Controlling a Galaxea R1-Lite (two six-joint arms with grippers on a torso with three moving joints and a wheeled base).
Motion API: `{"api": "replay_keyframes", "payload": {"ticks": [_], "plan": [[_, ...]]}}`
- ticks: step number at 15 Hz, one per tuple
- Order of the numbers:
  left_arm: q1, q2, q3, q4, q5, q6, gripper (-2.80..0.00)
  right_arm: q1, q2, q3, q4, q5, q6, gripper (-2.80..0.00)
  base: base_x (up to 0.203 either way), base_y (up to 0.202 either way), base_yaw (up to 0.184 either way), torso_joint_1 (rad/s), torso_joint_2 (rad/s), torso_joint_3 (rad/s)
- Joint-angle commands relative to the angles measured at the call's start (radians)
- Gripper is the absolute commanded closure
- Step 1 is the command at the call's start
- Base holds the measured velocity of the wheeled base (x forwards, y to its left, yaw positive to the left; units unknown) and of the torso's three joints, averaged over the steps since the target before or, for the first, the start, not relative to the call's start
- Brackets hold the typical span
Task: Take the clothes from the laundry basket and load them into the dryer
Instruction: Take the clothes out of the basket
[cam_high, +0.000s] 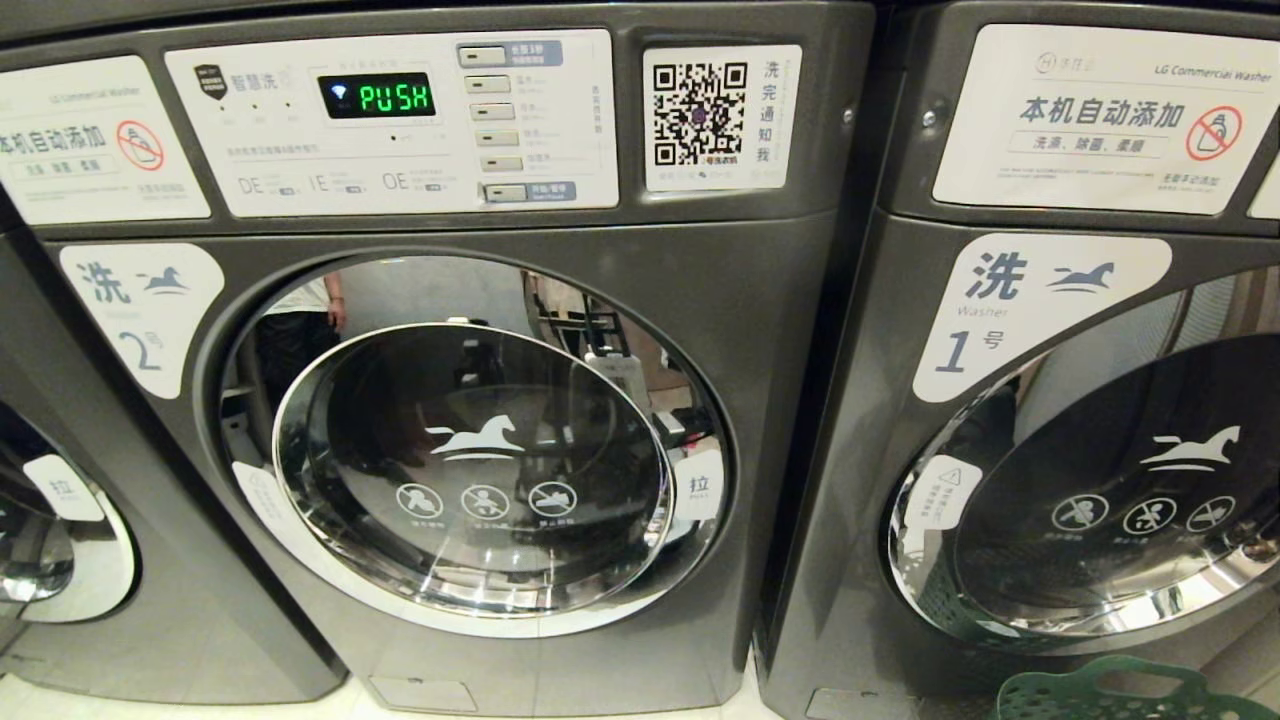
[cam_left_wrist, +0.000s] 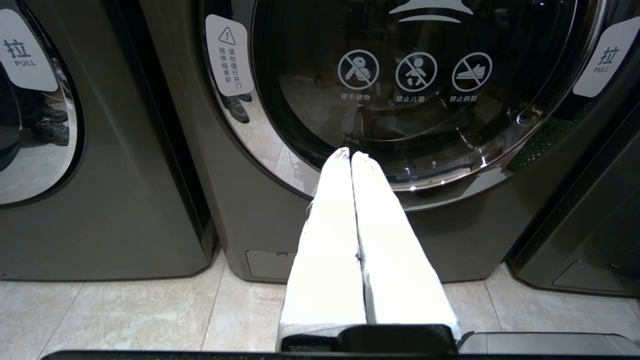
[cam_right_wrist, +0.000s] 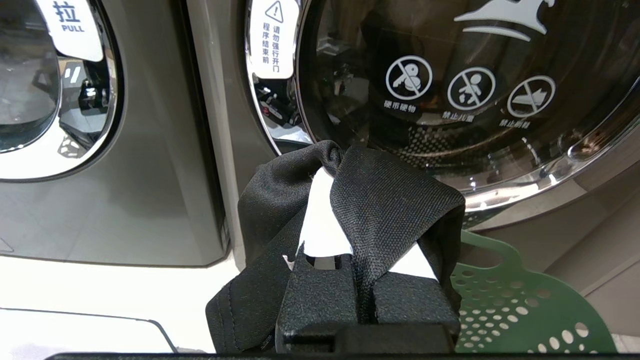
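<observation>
Head camera faces the washers' doors (cam_high: 480, 470) close up; both wrist cameras view them from lower.

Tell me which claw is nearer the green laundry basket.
Right. The right claw, shut on a black garment, is beside the green laundry basket. The left claw, shut and empty, faces the next machine's door; only a bit of the basket shows in its view.

I see a QR code sticker (cam_high: 716, 116) beside the green "PUSH" display (cam_high: 377, 96). Pale floor tiles (cam_left_wrist: 125, 315) run below. A person's reflection (cam_high: 300, 320) shows in the chrome door ring (cam_high: 690, 560).
</observation>
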Motion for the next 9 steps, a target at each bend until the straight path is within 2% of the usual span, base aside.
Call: {"api": "replay_keyframes", "payload": {"ticks": [1,6,7,9], "plan": [[0.000,-0.002,0.000,0.000,0.000,-0.001,0.00,0.000,0.002,0.000,0.000,0.000,0.001,0.00,0.000,0.000,0.000,0.006,0.00,0.055],[0.000,-0.002,0.000,-0.002,0.000,0.002,0.00,0.000,0.002,0.000,0.002,0.000,0.010,0.00,0.000,0.000,0.000,0.003,0.00,0.015],[0.000,-0.001,0.000,-0.002,0.000,0.003,0.00,0.000,0.002,0.000,0.002,0.000,0.010,0.00,0.065,0.000,-0.001,0.002,0.00,0.003],[0.000,-0.001,0.000,-0.002,0.000,0.002,0.00,0.000,0.002,0.000,0.002,-0.007,0.010,0.00,0.178,0.000,-0.001,0.009,0.00,0.003]]}}
